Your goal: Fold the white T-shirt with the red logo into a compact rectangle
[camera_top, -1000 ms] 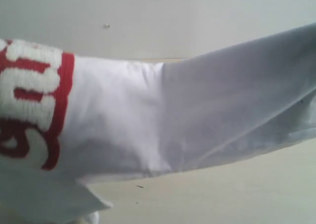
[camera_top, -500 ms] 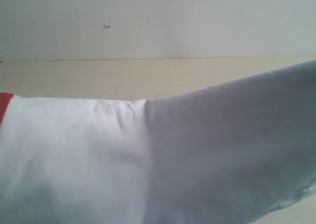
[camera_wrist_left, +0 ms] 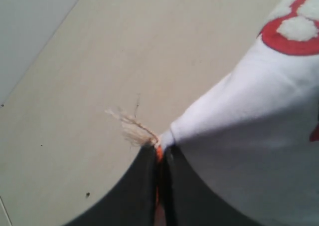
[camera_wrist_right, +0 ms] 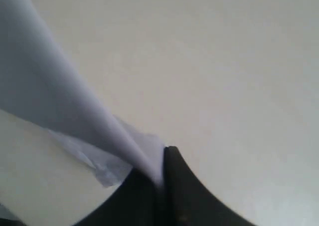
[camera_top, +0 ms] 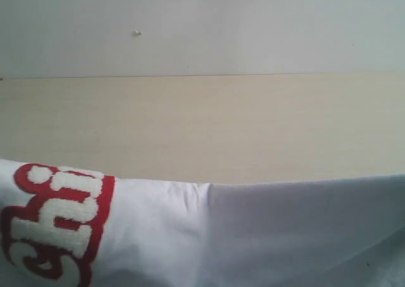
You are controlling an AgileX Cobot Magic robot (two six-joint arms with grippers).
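Note:
The white T-shirt (camera_top: 266, 236) fills the bottom of the exterior view, stretched across close to the camera. The red logo (camera_top: 57, 230) with fuzzy white letters shows at the bottom left; part of it also appears in the left wrist view as the red logo (camera_wrist_left: 294, 31). My left gripper (camera_wrist_left: 160, 148) is shut on the white T-shirt (camera_wrist_left: 259, 131), with an orange strip pinched between its dark fingers. My right gripper (camera_wrist_right: 162, 166) is shut on a bunched edge of the white T-shirt (camera_wrist_right: 55, 106). Neither gripper shows in the exterior view.
A pale wooden table (camera_top: 209, 122) runs back to a grey-white wall (camera_top: 202, 21). A frayed tan tuft (camera_wrist_left: 130, 126) sticks out at the left fingertips. The table (camera_wrist_left: 99, 61) lies beneath the left gripper.
The shirt has dropped in the exterior view, from covering most of the frame to only its bottom part. The far table is now uncovered and the red logo is back at the bottom left.

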